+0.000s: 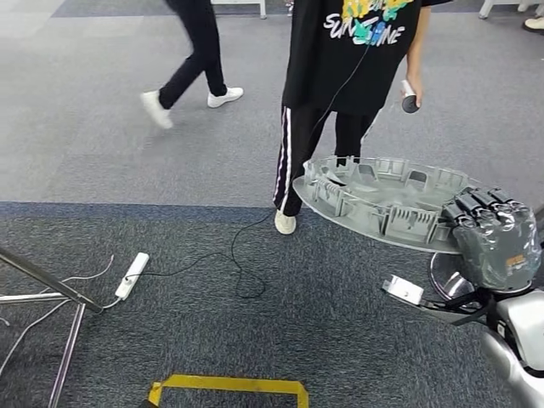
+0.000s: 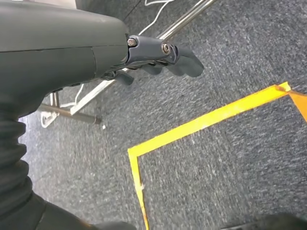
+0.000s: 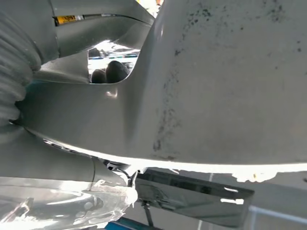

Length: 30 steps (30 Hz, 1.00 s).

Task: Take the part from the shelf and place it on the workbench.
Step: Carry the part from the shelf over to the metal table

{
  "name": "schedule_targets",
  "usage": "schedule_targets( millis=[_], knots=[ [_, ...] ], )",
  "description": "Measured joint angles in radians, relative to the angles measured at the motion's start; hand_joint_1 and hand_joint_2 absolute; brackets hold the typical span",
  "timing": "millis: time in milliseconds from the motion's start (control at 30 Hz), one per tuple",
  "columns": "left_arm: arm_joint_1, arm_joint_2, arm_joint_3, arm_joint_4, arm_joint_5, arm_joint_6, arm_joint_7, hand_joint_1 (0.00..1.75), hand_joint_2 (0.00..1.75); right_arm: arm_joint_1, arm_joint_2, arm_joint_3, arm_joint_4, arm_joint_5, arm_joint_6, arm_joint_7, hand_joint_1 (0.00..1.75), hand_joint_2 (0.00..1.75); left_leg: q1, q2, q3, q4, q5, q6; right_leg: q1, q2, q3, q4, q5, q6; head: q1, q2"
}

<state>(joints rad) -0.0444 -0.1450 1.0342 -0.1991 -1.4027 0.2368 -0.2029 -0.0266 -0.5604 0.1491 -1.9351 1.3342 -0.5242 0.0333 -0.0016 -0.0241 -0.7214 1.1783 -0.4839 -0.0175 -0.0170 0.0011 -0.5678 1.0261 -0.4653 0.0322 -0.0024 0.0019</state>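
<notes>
The part (image 1: 378, 200) is a flat grey oval plate with ribbed pockets on its upper face. It hangs level in the air at the right of the head view. My right hand (image 1: 494, 234) grips its near right edge, dark fingers curled over the rim. The right wrist view looks along the part's smooth underside (image 3: 224, 81), with my fingertips (image 3: 110, 71) showing past the edge. My left hand (image 2: 159, 55) hangs over the carpet with its fingers straight and nothing in it.
A person in a black shirt (image 1: 349, 51) stands just beyond the part, holding a controller (image 1: 409, 98). Another person (image 1: 192, 59) walks at the back left. A power strip (image 1: 132, 274) with cables, a metal stand (image 1: 58, 314) and yellow floor tape (image 1: 228, 387) lie on the carpet.
</notes>
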Motion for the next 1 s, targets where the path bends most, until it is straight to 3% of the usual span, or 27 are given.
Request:
schedule_targets(
  millis=[67,100,167,233,267,300,367,433,500,567,600,633,667,733,800,867,900,933,1000],
  knots=[
    [-0.002,-0.001,0.000,0.000,0.000,-0.001,0.000,0.00,1.75,0.001,-0.007,-0.009,-0.004,-0.003,0.004,0.000,1.75,1.75,0.002,0.011,-0.052,0.112,-0.040,-0.001,0.004,-0.028,0.000,0.000,-0.001,-0.003,0.000,0.000],
    [-0.002,-0.001,0.000,0.000,-0.002,-0.001,0.000,0.00,1.75,0.001,-0.010,-0.013,-0.006,-0.005,0.008,0.000,1.75,1.75,0.002,0.012,-0.055,0.122,-0.034,0.000,0.005,-0.041,0.001,0.000,-0.002,-0.003,0.000,0.000],
    [-0.001,-0.003,0.000,0.000,-0.007,0.000,0.001,0.00,1.75,0.001,-0.014,-0.023,-0.011,-0.006,0.022,0.000,1.75,1.75,0.000,0.027,-0.001,0.027,0.022,0.004,0.007,-0.067,0.004,0.000,-0.005,-0.002,0.000,0.000],
    [-0.004,-0.008,0.000,0.000,-0.013,0.002,0.004,0.00,1.75,0.000,-0.019,-0.034,-0.017,-0.005,0.034,0.000,1.75,1.75,-0.009,0.078,0.072,-0.105,0.064,0.011,0.011,-0.089,0.009,0.002,-0.010,0.005,0.001,0.000],
    [-0.006,-0.011,0.000,0.000,-0.015,0.004,0.007,0.00,1.75,-0.002,-0.021,-0.040,-0.019,-0.005,0.038,0.000,1.75,1.75,-0.014,0.096,0.090,-0.143,0.070,0.016,0.014,-0.099,0.010,0.002,-0.013,0.009,0.002,0.000],
    [-0.007,-0.014,0.000,0.000,-0.017,0.004,0.009,0.00,1.75,-0.005,-0.023,-0.044,-0.020,-0.006,0.041,0.000,1.75,1.75,-0.019,0.102,0.096,-0.158,0.068,0.021,0.016,-0.110,0.012,0.001,-0.016,0.013,0.003,0.000],
    [-0.007,-0.017,-0.001,0.000,-0.021,0.005,0.012,0.00,1.75,-0.011,-0.026,-0.051,-0.022,-0.006,0.047,-0.001,1.75,1.75,-0.019,0.074,0.095,-0.163,0.071,0.033,0.015,-0.127,0.017,-0.001,-0.021,0.022,0.004,0.000],
    [-0.006,-0.020,-0.001,0.000,-0.026,0.005,0.014,0.00,1.75,-0.014,-0.031,-0.057,-0.026,-0.010,0.057,-0.003,1.75,1.75,-0.013,0.048,0.098,-0.167,0.073,0.046,0.010,-0.087,0.006,0.033,-0.047,0.031,0.006,0.000],
    [-0.009,-0.021,-0.002,0.000,-0.030,0.006,0.016,0.00,1.75,-0.019,-0.037,-0.063,-0.029,-0.017,0.065,-0.006,1.75,1.75,-0.009,0.023,0.099,-0.168,0.075,0.055,0.008,-0.023,-0.048,0.150,-0.106,0.035,0.010,0.000],
    [-0.011,-0.023,-0.002,0.000,-0.031,0.006,0.020,0.00,1.75,-0.022,-0.041,-0.066,-0.029,-0.022,0.071,-0.007,1.75,1.75,-0.009,-0.006,0.100,-0.168,0.075,0.058,0.008,-0.004,-0.115,0.275,-0.148,0.036,0.012,0.000],
    [-0.010,-0.025,-0.002,0.000,-0.031,0.005,0.023,0.00,1.75,-0.023,-0.042,-0.067,-0.029,-0.023,0.073,-0.008,1.75,1.75,-0.009,-0.021,0.100,-0.167,0.075,0.058,0.007,-0.003,-0.129,0.292,-0.142,0.036,0.012,0.000],
    [-0.010,-0.026,-0.002,0.000,-0.030,0.004,0.027,0.00,1.75,-0.023,-0.043,-0.068,-0.029,-0.025,0.074,-0.010,1.75,1.75,-0.008,-0.036,0.101,-0.166,0.075,0.057,0.006,-0.001,-0.123,0.267,-0.115,0.036,0.011,0.000],
    [-0.009,-0.026,-0.002,0.000,-0.029,0.003,0.030,0.00,1.75,-0.023,-0.045,-0.069,-0.029,-0.026,0.075,-0.011,1.75,1.75,-0.006,-0.052,0.102,-0.164,0.075,0.056,0.004,0.007,-0.098,0.204,-0.075,0.037,0.012,0.000],
    [-0.010,-0.025,-0.002,0.000,-0.027,0.001,0.034,0.00,1.75,-0.023,-0.048,-0.071,-0.029,-0.028,0.076,-0.012,1.75,1.75,-0.003,-0.081,0.099,-0.158,0.075,0.047,-0.007,0.059,-0.036,0.070,-0.020,0.043,0.012,0.000],
    [-0.010,-0.023,-0.002,0.000,-0.024,0.000,0.035,0.00,1.75,-0.023,-0.049,-0.073,-0.030,-0.029,0.077,-0.012,1.75,1.75,-0.002,-0.107,0.088,-0.157,0.081,0.034,-0.013,0.093,-0.009,0.015,-0.012,0.042,0.012,0.000],
    [-0.006,-0.023,-0.002,0.000,-0.024,0.000,0.036,0.00,1.75,-0.023,-0.050,-0.075,-0.030,-0.029,0.078,-0.013,1.75,1.75,0.001,-0.129,0.079,-0.161,0.090,0.022,-0.009,0.073,-0.008,0.011,-0.009,0.032,0.011,0.000],
    [-0.003,-0.023,-0.002,0.000,-0.024,0.000,0.038,0.00,1.75,-0.022,-0.051,-0.076,-0.030,-0.030,0.078,-0.013,1.75,1.75,0.000,-0.117,0.076,-0.158,0.087,0.017,-0.008,0.061,-0.007,0.010,-0.007,0.025,0.010,0.000],
    [-0.002,-0.023,-0.002,0.000,-0.024,-0.001,0.041,0.00,1.75,-0.020,-0.052,-0.077,-0.031,-0.030,0.078,-0.013,1.75,1.75,-0.002,-0.091,0.066,-0.140,0.073,0.012,-0.008,0.047,-0.006,0.007,-0.005,0.019,0.007,0.000],
    [-0.003,-0.023,-0.002,0.000,-0.025,-0.002,0.045,0.00,1.75,-0.013,-0.054,-0.081,-0.033,-0.031,0.077,-0.012,1.75,1.75,-0.007,-0.018,0.019,-0.041,0.015,0.007,-0.004,0.018,-0.004,0.005,-0.004,0.009,0.003,0.000]
  ],
)
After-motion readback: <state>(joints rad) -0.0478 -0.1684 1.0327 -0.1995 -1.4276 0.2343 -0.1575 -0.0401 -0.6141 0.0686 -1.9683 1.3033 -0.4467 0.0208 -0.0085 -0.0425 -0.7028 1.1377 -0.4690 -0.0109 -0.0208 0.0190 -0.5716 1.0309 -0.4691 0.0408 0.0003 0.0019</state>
